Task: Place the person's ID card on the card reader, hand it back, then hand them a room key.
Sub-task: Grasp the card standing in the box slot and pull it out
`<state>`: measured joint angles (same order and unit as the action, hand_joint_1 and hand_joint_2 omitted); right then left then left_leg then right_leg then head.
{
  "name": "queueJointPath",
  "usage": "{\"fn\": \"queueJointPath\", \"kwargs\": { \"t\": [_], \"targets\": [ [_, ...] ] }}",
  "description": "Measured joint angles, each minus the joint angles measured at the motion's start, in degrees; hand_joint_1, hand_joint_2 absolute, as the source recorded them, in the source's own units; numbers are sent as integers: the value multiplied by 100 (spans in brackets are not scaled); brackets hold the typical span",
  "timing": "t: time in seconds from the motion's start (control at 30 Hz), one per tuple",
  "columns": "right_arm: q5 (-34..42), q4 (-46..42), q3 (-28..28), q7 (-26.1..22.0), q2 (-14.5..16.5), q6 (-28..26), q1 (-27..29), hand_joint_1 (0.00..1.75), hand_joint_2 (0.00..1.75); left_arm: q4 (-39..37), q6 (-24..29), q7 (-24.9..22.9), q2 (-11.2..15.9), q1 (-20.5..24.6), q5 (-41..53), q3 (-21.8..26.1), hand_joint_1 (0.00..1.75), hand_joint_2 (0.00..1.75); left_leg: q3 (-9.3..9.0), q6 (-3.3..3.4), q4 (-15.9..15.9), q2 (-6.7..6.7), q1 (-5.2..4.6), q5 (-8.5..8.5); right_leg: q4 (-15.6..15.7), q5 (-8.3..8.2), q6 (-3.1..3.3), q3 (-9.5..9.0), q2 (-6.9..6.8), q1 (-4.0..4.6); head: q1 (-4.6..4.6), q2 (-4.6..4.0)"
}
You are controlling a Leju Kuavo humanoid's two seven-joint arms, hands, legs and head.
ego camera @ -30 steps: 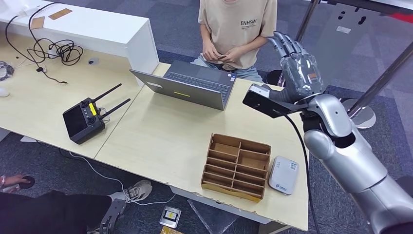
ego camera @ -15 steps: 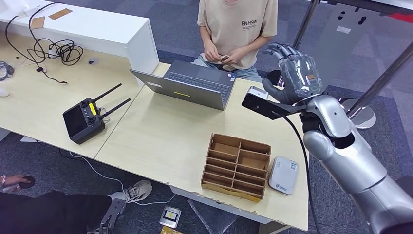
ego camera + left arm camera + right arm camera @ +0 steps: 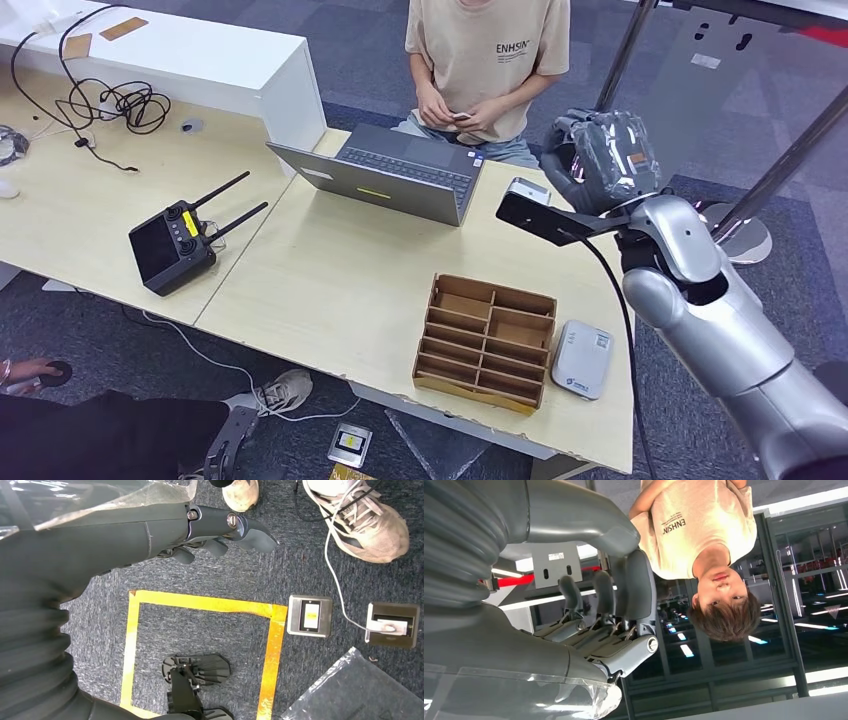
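A person in a beige T-shirt (image 3: 487, 50) sits across the table and holds a small card (image 3: 459, 117) in both hands. My right hand (image 3: 598, 158) is raised beyond the table's far right corner, close to the person, with its fingers curled in on nothing; the right wrist view shows the fingers (image 3: 596, 605) folded toward the thumb. The white card reader (image 3: 582, 358) lies near the table's front right edge, beside a wooden divided box (image 3: 487, 340). My left hand (image 3: 210, 535) hangs over the carpet, its fingers loosely bent and holding nothing.
An open laptop (image 3: 400, 175) stands between the person and the box. A black controller with two antennas (image 3: 172, 243) lies on the left table. Cables (image 3: 110, 100) and a white raised counter (image 3: 200, 55) are at the far left. A stanchion base (image 3: 745, 238) stands at the right.
My right hand's fingers, spread and upright one second ago, have curled in. The arm itself has barely moved. The person keeps fiddling with the card.
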<state>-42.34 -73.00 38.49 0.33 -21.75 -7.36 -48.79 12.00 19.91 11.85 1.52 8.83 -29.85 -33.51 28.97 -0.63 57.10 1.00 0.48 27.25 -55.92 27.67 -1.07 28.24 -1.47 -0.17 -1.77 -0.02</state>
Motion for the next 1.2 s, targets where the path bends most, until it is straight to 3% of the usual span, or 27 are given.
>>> {"fn": "queueJointPath", "kwargs": {
  "t": [0.07, 0.2, 0.3, 0.37, 0.47, 0.53, 0.73, 0.9, 1.0, 1.13, 1.2],
  "targets": [
    [-1, 1, 0, -1, 0, 4, 0, 148, 175, 0, 0, 0, 1, 0, -1, 0, 0, 175, 0, 0, 0, 0, 0, 0, 0, 0, 0, 0, 0, 0, 0, 0],
    [-1, 1, 0, -2, 0, 15, 0, 124, 175, 0, 0, 0, 3, 0, -1, 0, 0, 175, 0, 0, 0, 0, 0, 0, 0, 0, 0, 0, 0, 0, 0, 0],
    [-1, 1, 0, -2, 0, 15, 0, 120, 175, 0, 0, 0, 3, 0, -1, 0, 0, 175, 0, 0, 0, 0, 0, 0, 0, 0, 0, 0, 0, 0, 0, 0],
    [-2, 2, 1, -2, 0, 15, 0, 106, 175, 0, 0, 0, 3, 0, -1, 0, 0, 175, 0, 0, 0, 0, 0, 0, 0, 0, 0, 1, 0, 0, 0, 0],
    [-1, 2, 3, -2, 0, 16, 1, 65, 175, 1, 0, 0, 3, 0, -3, 0, 0, 175, 1, 0, 0, 0, 0, 0, 0, 0, 0, 1, 0, 0, 0, 0],
    [-1, 2, 4, -2, 0, 17, 1, 46, 175, 0, 0, 0, 3, 0, -3, 0, 0, 175, 1, 0, 0, 0, 0, 0, 0, 0, 0, 1, 0, 0, 0, 0],
    [-2, 3, 7, -18, 0, 17, 8, 27, 175, 0, -1, 0, 5, 0, -3, 0, 0, 175, 3, 0, 0, 0, 0, 0, 0, 0, 0, 3, 0, 0, -1, 0],
    [-2, 40, 30, -20, 0, 17, 9, 32, 175, 0, -2, 0, 5, 0, -4, 0, 0, 175, 6, 0, 0, 0, 0, 0, 0, 0, 0, 5, 0, 0, 0, 0],
    [-2, 52, 56, -20, 0, 16, 10, 61, 175, 0, -2, 0, 5, 0, -4, 0, 0, 175, 6, 0, 0, 0, 0, 0, 0, 0, 0, 6, 0, 0, -1, 0],
    [-2, 57, 86, -20, -5, 28, 12, 133, 175, 0, -2, 0, 5, 0, -4, 0, 0, 175, 6, 0, 0, 0, 0, 0, 0, 0, 0, 7, 0, 0, -1, 0],
    [-2, 57, 92, -20, -10, 41, 14, 145, 175, 0, -2, 0, 5, 0, -6, 0, 0, 175, 7, 0, 0, 0, 0, 0, 0, 0, 0, 7, 0, 0, -1, 0]
  ]
}}
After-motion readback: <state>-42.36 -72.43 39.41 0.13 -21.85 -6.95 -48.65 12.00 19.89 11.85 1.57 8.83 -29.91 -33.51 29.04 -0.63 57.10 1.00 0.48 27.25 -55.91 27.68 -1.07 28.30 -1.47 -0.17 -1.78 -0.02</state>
